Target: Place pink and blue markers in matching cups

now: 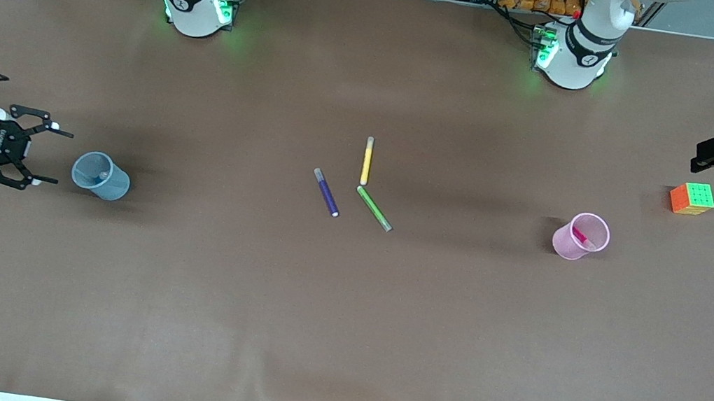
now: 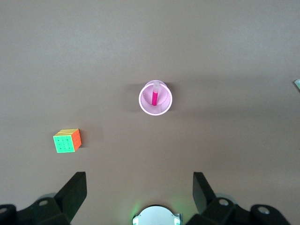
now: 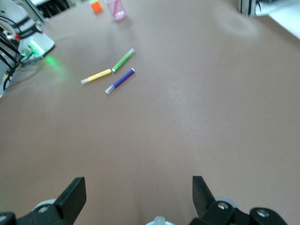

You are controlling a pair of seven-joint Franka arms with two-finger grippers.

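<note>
The pale blue cup (image 1: 100, 175) stands toward the right arm's end of the table. Only the greyish end of the blue marker (image 1: 104, 175) shows inside it, and that pale tip (image 3: 160, 219) also peeks up in the right wrist view. My right gripper (image 1: 28, 148) (image 3: 139, 185) is open beside this cup, holding nothing. The pale pink cup (image 1: 581, 236) (image 2: 155, 98) stands toward the left arm's end with the pink marker (image 1: 580, 235) (image 2: 154, 97) upright in it. My left gripper (image 1: 707, 154) (image 2: 139, 183) hangs open and empty, high over that end of the table.
Yellow (image 1: 367, 161), green (image 1: 374, 209) and purple (image 1: 326, 192) markers lie together mid-table. A colourful puzzle cube (image 1: 692, 198) (image 2: 67, 140) sits near the pink cup, toward the left arm's end. Both arm bases stand along the table's edge farthest from the front camera.
</note>
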